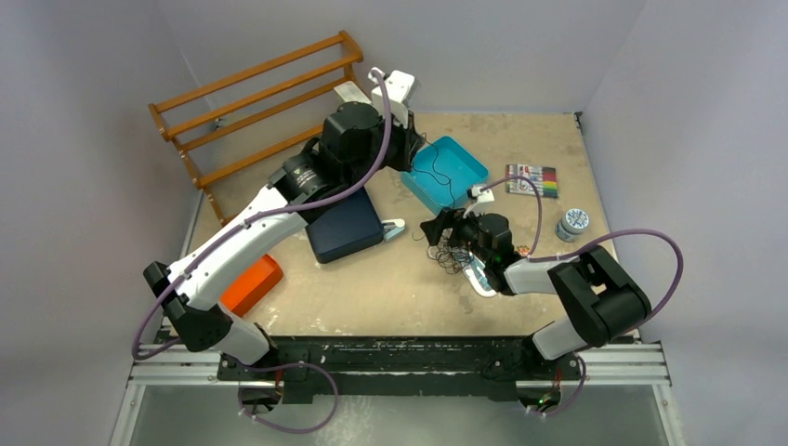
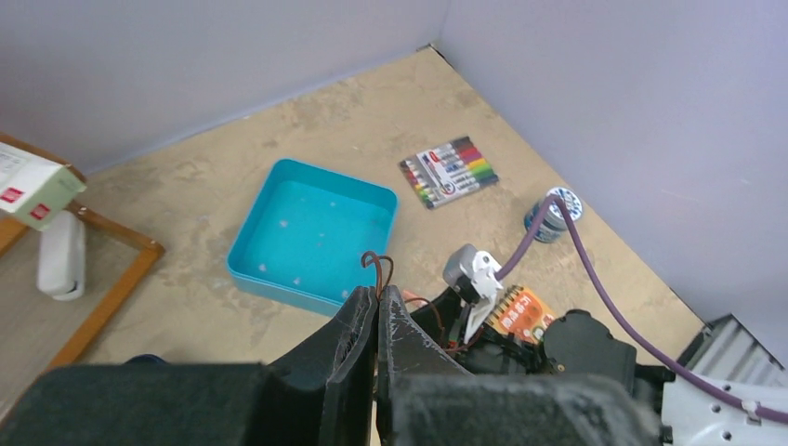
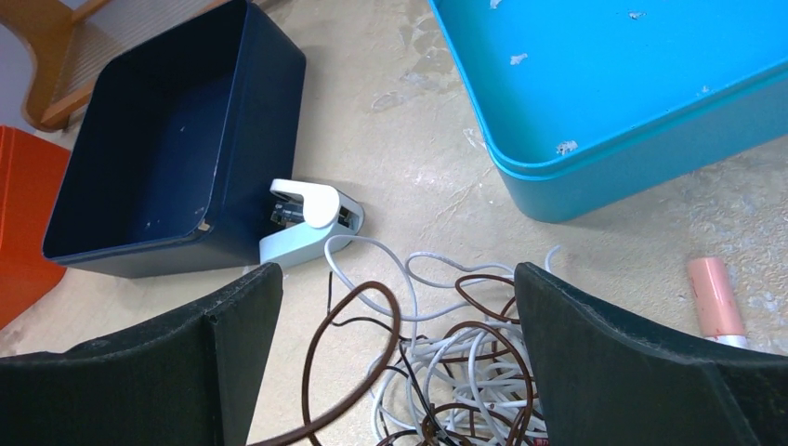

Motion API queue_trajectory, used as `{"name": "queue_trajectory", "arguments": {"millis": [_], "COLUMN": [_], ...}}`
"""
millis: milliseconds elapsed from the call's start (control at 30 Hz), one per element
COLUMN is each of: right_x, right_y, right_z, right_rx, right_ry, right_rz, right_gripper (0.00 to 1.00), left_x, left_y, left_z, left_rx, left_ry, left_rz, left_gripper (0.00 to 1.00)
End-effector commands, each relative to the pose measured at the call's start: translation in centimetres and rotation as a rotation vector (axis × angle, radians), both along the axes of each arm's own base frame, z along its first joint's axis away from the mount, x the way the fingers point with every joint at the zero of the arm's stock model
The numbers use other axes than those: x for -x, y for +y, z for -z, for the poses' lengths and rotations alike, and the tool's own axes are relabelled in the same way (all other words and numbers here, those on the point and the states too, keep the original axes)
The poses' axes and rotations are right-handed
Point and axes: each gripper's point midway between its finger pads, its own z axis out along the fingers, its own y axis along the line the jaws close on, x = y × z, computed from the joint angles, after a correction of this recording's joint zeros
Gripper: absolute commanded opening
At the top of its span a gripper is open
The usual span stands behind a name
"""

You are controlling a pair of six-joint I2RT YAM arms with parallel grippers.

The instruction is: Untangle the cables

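The left pincer (image 2: 376,297) is clamped shut on the brown cable (image 2: 376,267). The cable's end curls up in a small loop just above the fingertips. Beyond that pincer sits the teal tray (image 2: 311,232), and farther off to its right lies a marker pack (image 2: 451,170).

The right pincer (image 3: 395,279) stands wide open with nothing in it. Between its two fingers (image 3: 223,344) is the tangle (image 3: 455,372), lying on the tabletop (image 3: 427,177). It is made of loops of white cable (image 3: 437,260) knotted up with brown loops. I can't tell for sure whether a black one is in there.

Just ahead of this pincer's left finger is a white stapler (image 3: 307,218). A navy box (image 3: 167,139) sits behind the stapler, and an orange box (image 3: 23,214) is out to the far left. The tray is ahead and to the right, and a pink tube (image 3: 715,297) lies just outside the right finger.

From above, a thin dark strand (image 1: 439,177) crosses the tray between the left pincer and the tangle.
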Motion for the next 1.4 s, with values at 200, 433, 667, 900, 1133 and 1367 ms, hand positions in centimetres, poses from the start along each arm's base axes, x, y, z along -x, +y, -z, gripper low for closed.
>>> {"name": "queue_trajectory", "arguments": {"millis": [200, 433, 667, 900, 1133, 1367], "right_x": [0.2, 0.4, 0.5, 1.4, 1.8, 1.8], "right_y": [-0.2, -0.7, -0.5, -0.8, -2.3, -3.5], "right_z": [-1.7, -1.8, -3.6, -8.4, -14.3, -18.0], "right_rx": [0.024, 0.039, 0.015, 0.016, 0.007, 0.025], "right_ry": [-0.078, -0.084, -0.142, -0.254, -0.362, -0.435], "right_rz": [-0.015, 0.000, -0.017, -0.042, 0.019, 0.065], "right_gripper": [0.96, 0.97, 0.97, 0.97, 0.98, 0.99], "left_x": [-1.1, -1.1, -0.7, -1.0, -1.7, -3.5], "left_y": [7.6, 12.2, 12.7, 12.3, 12.3, 13.4], "left_z": [-8.6, -10.7, -11.4, -9.4, -6.6, -3.1], "left_rx": [0.083, 0.106, 0.102, 0.044, 0.002, -0.022], "left_ry": [-0.214, -0.272, -0.297, -0.273, -0.223, -0.148], "left_rz": [-0.317, -0.500, -0.488, -0.482, -0.498, -0.538], "left_gripper": [0.00, 0.00, 0.00, 0.00, 0.00, 0.00]}}
